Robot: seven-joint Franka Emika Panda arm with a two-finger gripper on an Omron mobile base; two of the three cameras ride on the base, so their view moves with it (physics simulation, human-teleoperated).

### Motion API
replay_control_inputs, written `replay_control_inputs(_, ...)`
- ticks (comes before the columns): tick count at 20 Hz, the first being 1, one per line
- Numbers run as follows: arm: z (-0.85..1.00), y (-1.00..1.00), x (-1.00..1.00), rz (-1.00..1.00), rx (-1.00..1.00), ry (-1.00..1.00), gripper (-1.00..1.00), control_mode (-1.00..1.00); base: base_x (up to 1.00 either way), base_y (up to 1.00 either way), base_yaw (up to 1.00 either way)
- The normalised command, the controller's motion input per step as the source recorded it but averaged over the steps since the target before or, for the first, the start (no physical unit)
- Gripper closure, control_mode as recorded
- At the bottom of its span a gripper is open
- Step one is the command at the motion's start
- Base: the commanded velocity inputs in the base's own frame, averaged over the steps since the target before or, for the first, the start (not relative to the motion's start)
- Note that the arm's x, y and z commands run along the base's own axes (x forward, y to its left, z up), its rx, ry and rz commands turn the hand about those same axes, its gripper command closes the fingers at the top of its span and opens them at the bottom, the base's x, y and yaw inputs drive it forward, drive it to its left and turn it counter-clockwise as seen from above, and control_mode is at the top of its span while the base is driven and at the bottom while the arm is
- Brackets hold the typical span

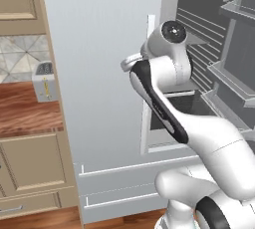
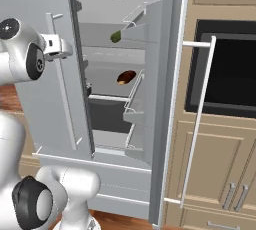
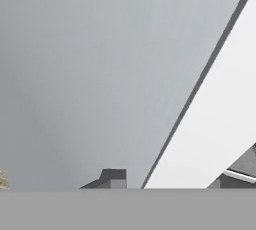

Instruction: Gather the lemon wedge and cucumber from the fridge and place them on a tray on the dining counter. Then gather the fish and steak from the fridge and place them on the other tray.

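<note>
The fridge point(image 2: 50, 49) is standing with its right door swung open, and in the right base view the cucumber point(image 2: 116, 36) is lying on an upper shelf at about twelve o'clock, with the steak point(image 2: 126, 77) sitting one shelf below it near the middle. The gripper point(image 3: 167, 181) is pressing close to the left door; a pale bar, apparently the vertical handle point(image 2: 60, 81), is running between its dark tips, which look partly closed around it. Judging from this, the task is only beginning: nothing is being carried yet, and every item remains to be gathered.
</note>
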Motion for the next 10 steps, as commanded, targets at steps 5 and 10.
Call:
replay_control_inputs(5, 0.00, 0.96, -0.67, 0.16, 0.00, 0.00, 1.00, -1.00, 0.00, 0.00, 0.00)
replay_control_inputs(10, 0.00, 1.00, -0.66, 0.16, 0.00, 0.00, 1.00, -1.00, 0.00, 0.00, 0.00)
